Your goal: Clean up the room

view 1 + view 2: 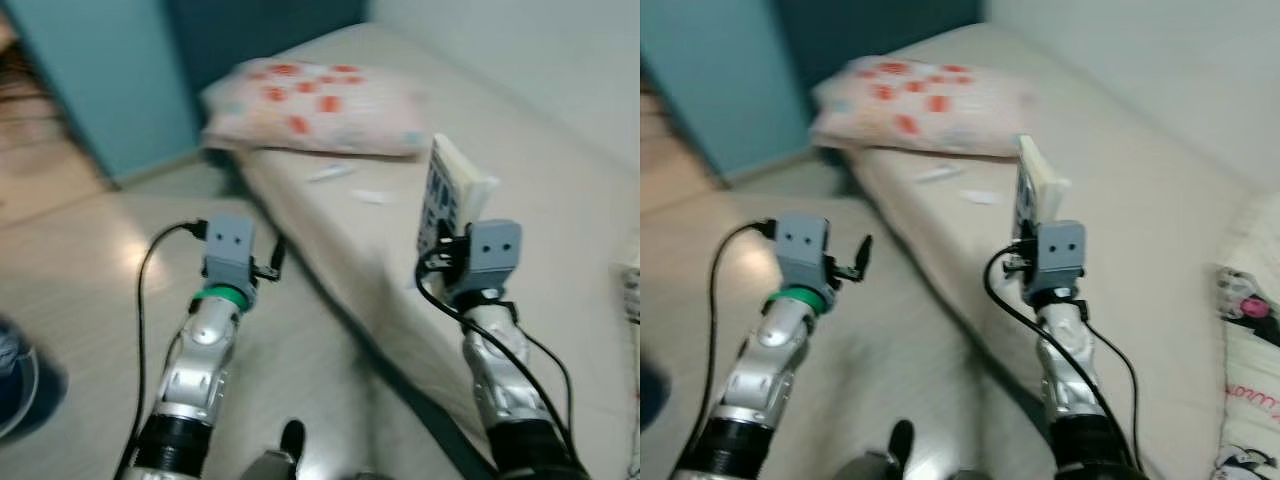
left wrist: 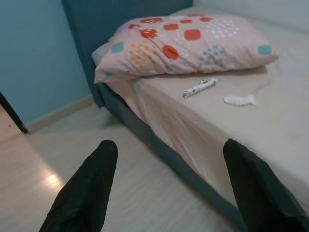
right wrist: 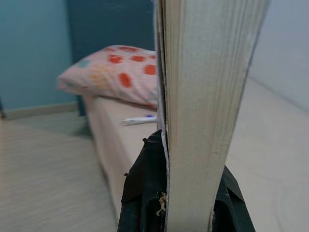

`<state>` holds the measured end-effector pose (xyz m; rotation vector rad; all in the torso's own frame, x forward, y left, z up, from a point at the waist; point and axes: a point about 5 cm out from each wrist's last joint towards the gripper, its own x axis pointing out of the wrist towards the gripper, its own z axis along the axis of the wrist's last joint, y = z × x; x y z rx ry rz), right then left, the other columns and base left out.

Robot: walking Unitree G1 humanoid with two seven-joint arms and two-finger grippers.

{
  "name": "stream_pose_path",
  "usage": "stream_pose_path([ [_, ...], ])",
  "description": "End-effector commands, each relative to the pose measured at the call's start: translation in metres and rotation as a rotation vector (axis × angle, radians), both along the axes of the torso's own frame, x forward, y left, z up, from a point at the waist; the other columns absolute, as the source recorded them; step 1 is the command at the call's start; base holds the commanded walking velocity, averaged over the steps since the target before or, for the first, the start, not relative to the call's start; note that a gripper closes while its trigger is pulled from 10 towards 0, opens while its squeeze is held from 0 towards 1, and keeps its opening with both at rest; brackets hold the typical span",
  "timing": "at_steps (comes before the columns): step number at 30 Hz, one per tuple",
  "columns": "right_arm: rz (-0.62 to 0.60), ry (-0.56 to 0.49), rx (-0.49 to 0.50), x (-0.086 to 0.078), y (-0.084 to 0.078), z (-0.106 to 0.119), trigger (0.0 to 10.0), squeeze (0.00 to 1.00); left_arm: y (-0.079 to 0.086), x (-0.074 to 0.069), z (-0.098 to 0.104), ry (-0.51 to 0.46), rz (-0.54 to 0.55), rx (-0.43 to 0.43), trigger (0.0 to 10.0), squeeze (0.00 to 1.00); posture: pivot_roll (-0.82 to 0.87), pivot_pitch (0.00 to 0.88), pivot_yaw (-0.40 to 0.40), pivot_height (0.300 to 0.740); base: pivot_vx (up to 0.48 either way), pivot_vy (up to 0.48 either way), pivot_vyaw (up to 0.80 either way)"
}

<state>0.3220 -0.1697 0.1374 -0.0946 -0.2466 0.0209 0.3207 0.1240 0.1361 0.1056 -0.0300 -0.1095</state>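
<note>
My right gripper (image 1: 445, 245) is shut on a thick book (image 1: 447, 192), held upright above the bed (image 1: 560, 230); the right wrist view looks along the book's cream page edge (image 3: 207, 106) clamped between the black fingers (image 3: 145, 193). My left gripper (image 2: 169, 188) is open over the floor beside the bed, with nothing between its fingers (image 2: 89, 191). A small tube (image 2: 199, 88) and a crumpled white tissue (image 2: 239, 100) lie on the sheet in front of a pink spotted pillow (image 2: 183, 46).
Light wooden floor (image 1: 90, 260) lies to the left of the bed's dark base (image 2: 145, 130). A teal wall (image 1: 110, 70) stands behind. A patterned cloth item (image 1: 1250, 370) lies at the bed's right. Something blue (image 1: 12, 375) sits at the far left edge.
</note>
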Motion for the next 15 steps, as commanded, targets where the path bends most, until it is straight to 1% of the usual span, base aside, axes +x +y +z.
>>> stream_pose_path([
  [1, -0.026, -0.021, 0.014, -0.0019, -0.0066, 0.0014, 10.0, 0.00, -0.0040, -0.0018, -0.0048, 0.011, -0.017, 0.014, 10.0, 0.00, 0.03, 0.068, -0.027, 0.740, 0.262, 0.000, 0.67],
  [3, -0.020, -0.024, 0.017, -0.0017, -0.0057, 0.0016, 10.0, 0.00, -0.0042, -0.0019, -0.0045, 0.004, -0.020, 0.015, 10.0, 0.00, 0.03, 0.068, -0.027, 0.740, 0.262, 0.000, 0.67],
  [6, 0.008, -0.020, 0.061, -0.0015, -0.0015, 0.0007, 10.0, 0.00, -0.0032, -0.0019, -0.0054, 0.002, -0.006, 0.037, 10.0, 0.00, 0.03, 0.066, -0.026, 0.740, 0.480, 0.000, 0.00],
  [15, 0.027, -0.029, 0.082, -0.0021, 0.0023, 0.0014, 10.0, 0.00, -0.0016, -0.0018, -0.0079, 0.008, -0.002, 0.057, 10.0, 0.00, 0.03, 0.068, -0.024, 0.740, 0.480, 0.000, 0.00],
])
